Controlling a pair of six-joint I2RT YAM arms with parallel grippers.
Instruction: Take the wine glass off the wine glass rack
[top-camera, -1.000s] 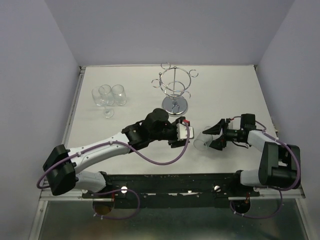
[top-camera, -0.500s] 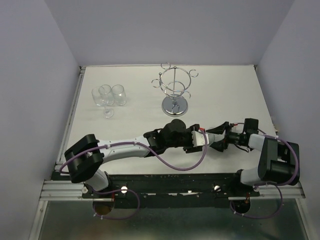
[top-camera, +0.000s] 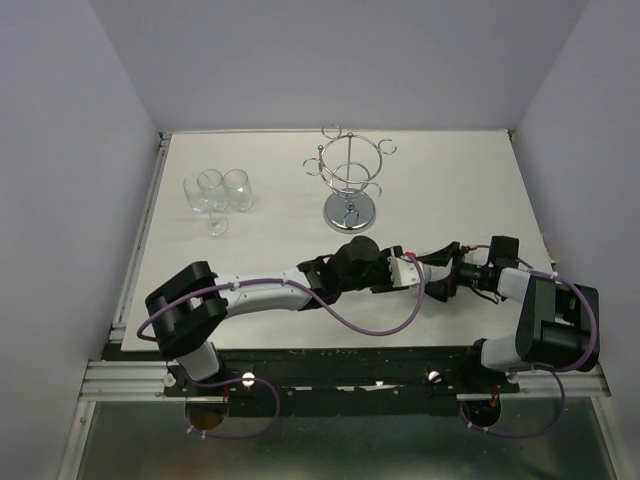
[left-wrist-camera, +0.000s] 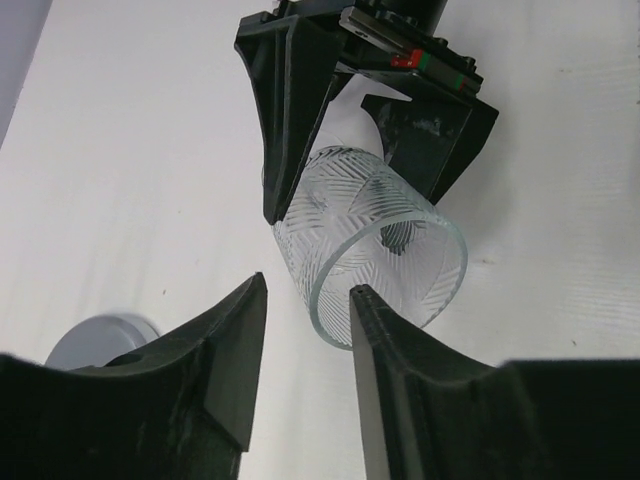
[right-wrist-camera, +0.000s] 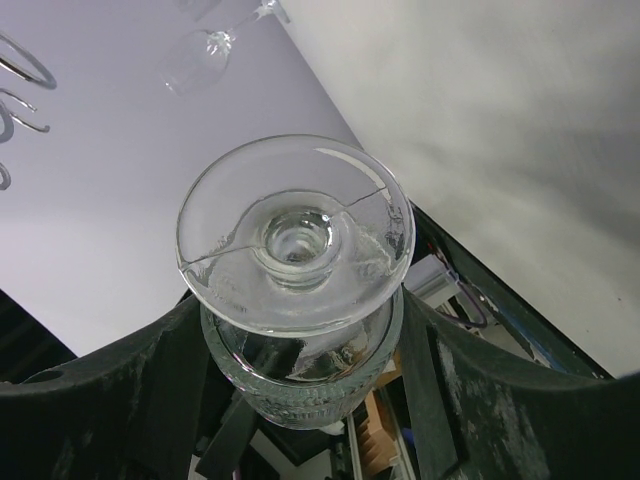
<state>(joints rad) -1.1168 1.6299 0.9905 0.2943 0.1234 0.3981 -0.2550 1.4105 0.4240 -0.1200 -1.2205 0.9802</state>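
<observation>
The wine glass (left-wrist-camera: 372, 243), clear with a cut herringbone pattern, lies sideways with my right gripper (right-wrist-camera: 300, 320) shut on its bowl. Its round foot (right-wrist-camera: 295, 235) faces the right wrist camera. The open mouth points at my left gripper (left-wrist-camera: 305, 290), which is open. One of its fingertips (left-wrist-camera: 356, 297) sits just in front of the rim and the other stands outside it, with gaps showing. In the top view both grippers meet at the near right, the left (top-camera: 415, 272) against the right (top-camera: 445, 272). The wine glass rack (top-camera: 350, 180), chrome wire, stands bare at the back middle.
A cluster of clear glasses (top-camera: 215, 195) stands at the back left of the white table (top-camera: 470, 190). My left arm (top-camera: 290, 290) stretches low across the near middle. A purple wall rises on each side, with the table's front rail just in front of the grippers.
My left arm has swung right from the table's middle until its gripper reaches the glass's mouth, and its fingers have narrowed somewhat. The right gripper drew the glass slightly right and kept its hold.
</observation>
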